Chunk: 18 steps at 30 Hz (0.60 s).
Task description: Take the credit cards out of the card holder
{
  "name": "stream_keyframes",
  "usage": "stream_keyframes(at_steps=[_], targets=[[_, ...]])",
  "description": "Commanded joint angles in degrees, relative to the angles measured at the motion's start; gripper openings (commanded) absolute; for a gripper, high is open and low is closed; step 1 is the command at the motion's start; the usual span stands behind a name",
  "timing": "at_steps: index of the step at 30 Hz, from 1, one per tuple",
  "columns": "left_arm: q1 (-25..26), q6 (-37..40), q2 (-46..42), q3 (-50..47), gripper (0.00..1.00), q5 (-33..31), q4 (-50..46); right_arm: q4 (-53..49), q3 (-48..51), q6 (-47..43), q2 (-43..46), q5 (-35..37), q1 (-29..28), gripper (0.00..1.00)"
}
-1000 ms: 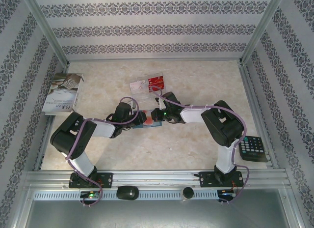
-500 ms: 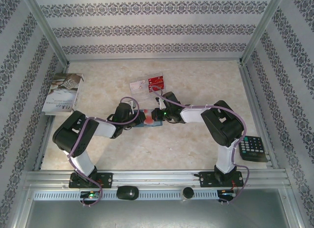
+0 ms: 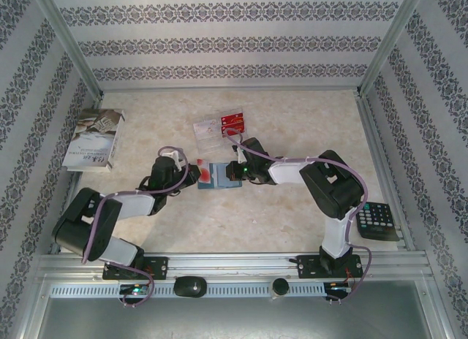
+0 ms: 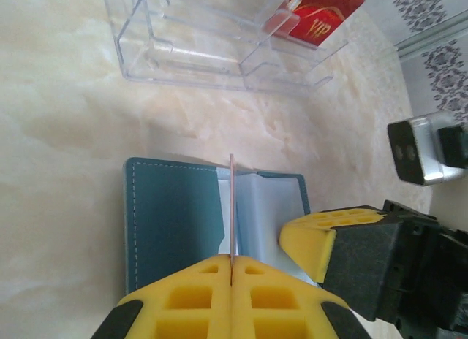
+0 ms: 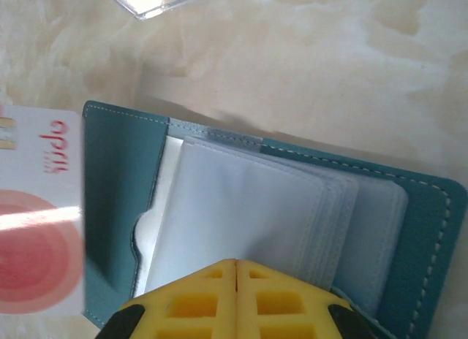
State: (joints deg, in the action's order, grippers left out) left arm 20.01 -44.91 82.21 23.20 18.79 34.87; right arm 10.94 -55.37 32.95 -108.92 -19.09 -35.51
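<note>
Teal-blue folding card holder (image 3: 221, 175) lies open on the pale marble desk (image 3: 292, 215). The left end effector (image 3: 193, 175) is at its left edge with a pale, red-marked credit card (image 3: 205, 174) at the tip. The right end effector (image 3: 234, 172) is on its right side. Clear plastic tray (image 3: 208, 131) behind, red card (image 3: 233, 121) at its right end. White booklet (image 3: 93, 138) far left, black calculator (image 3: 375, 221) far right.

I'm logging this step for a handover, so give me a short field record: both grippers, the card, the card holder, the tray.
card holder: open flat on the table
left gripper: shut on a card, held on edge
card: white and red, out of the clear sleeves
right gripper: pads together, on the holder's sleeves
clear tray: beyond the holder, red card at one end
</note>
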Motion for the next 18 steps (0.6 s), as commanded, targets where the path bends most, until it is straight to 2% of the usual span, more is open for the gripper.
stream_keyframes(at_steps=[1, 6, 8, 11, 14, 18], targets=[[-1.0, 2.3, -5.0, -1.2, 0.0, 3.2, 1.7, 0.4, 1.4, -2.8, 4.8, 0.7, -0.4, 0.17], [-2.8, 1.5, -10.1, -2.8, 0.0, 7.8, 9.0, 3.1, 1.9, -7.9, 14.2, -1.3, -0.5, 0.3], [-3.3, 0.1, -11.0, -3.7, 0.0, 10.0, 14.7, 5.9, 2.1, -8.8, 16.8, -6.3, 0.1, 0.34], [-3.5, -2.1, -10.7, -5.2, 0.0, 13.0, 25.3, 11.5, 0.8, -6.6, 16.0, -19.7, 2.2, 0.35], [-3.5, -3.4, -10.2, -5.9, 0.0, 15.6, 33.2, 15.3, -1.5, -3.8, 13.7, -28.6, 2.5, 0.36], [-3.6, -4.9, -10.5, -6.3, 0.0, 16.3, 37.7, 18.3, -1.9, -1.6, 13.0, -28.8, 2.4, 0.38]])
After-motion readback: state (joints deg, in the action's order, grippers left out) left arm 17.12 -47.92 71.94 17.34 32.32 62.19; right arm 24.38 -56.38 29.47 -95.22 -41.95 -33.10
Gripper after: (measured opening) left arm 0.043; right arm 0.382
